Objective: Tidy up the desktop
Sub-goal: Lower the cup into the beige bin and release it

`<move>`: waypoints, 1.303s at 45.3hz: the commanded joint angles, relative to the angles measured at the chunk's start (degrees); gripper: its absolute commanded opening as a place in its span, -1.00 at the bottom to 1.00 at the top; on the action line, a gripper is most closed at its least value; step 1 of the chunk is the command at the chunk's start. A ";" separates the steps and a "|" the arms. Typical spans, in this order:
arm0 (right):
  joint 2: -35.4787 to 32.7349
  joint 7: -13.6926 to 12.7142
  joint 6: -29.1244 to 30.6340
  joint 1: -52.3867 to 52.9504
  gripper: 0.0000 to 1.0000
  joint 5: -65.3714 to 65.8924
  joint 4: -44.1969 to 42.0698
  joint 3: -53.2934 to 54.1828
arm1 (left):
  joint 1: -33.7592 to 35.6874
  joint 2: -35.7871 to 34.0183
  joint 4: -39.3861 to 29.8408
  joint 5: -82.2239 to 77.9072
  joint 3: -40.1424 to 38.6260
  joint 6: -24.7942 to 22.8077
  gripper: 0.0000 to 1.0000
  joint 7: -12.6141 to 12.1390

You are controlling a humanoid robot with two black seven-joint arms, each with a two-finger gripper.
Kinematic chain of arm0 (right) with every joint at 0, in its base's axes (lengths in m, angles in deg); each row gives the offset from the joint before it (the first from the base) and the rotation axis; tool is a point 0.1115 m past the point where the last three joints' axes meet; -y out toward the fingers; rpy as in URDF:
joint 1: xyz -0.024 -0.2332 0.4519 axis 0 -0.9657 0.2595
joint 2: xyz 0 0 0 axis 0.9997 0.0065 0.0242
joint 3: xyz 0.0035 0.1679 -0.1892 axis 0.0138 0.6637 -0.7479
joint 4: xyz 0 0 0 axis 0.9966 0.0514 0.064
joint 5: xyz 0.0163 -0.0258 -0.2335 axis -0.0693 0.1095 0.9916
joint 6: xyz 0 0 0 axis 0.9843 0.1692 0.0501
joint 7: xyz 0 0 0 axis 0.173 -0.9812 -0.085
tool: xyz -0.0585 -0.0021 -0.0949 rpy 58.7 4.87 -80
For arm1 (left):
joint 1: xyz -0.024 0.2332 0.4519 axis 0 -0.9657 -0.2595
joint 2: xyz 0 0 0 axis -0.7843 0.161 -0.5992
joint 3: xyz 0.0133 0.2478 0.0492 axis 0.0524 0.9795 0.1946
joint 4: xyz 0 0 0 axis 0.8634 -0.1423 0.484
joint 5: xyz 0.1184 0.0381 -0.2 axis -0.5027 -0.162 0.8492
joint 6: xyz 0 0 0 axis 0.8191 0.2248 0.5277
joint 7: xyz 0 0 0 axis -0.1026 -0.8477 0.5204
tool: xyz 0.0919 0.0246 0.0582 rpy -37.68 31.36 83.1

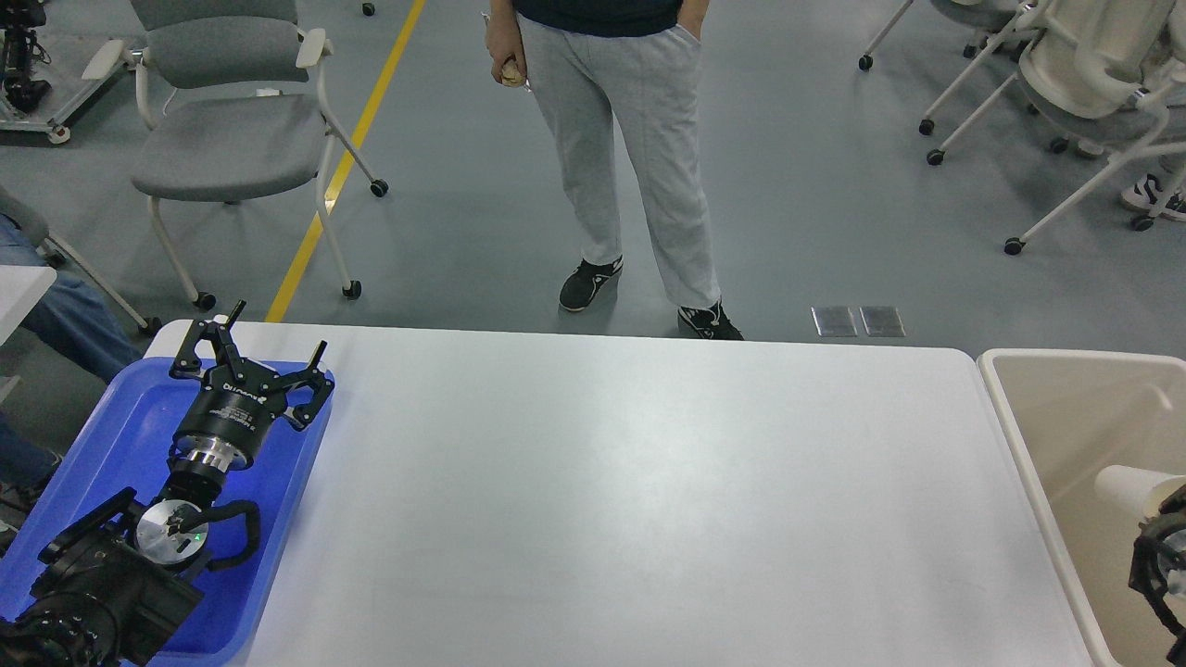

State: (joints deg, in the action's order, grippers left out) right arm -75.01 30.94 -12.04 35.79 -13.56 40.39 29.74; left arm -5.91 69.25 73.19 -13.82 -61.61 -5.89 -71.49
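Observation:
The desktop is a wide white tabletop with rounded corners, and nothing lies on its middle. My left gripper is open and empty, its fingers spread over the far end of a blue plastic tray at the table's left edge. Only a black part of my right arm shows at the right edge, over the beige bin. Its fingers cannot be made out. That arm holds a white cup-like thing over the bin.
A person in grey trousers stands just beyond the table's far edge. A grey chair stands on the floor at back left, with more chairs at back right. A seated person's leg is at the left.

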 commanded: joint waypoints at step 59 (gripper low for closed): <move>-4.02 -3.53 -1.73 2.94 1.00 -1.63 1.75 0.94 | 0.00 0.00 0.04 -0.09 0.00 0.00 1.00 0.00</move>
State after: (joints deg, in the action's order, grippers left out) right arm -79.07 26.15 -13.92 38.43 -15.33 42.23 34.03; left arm -5.92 69.25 73.17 -13.90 -61.61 -5.89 -71.49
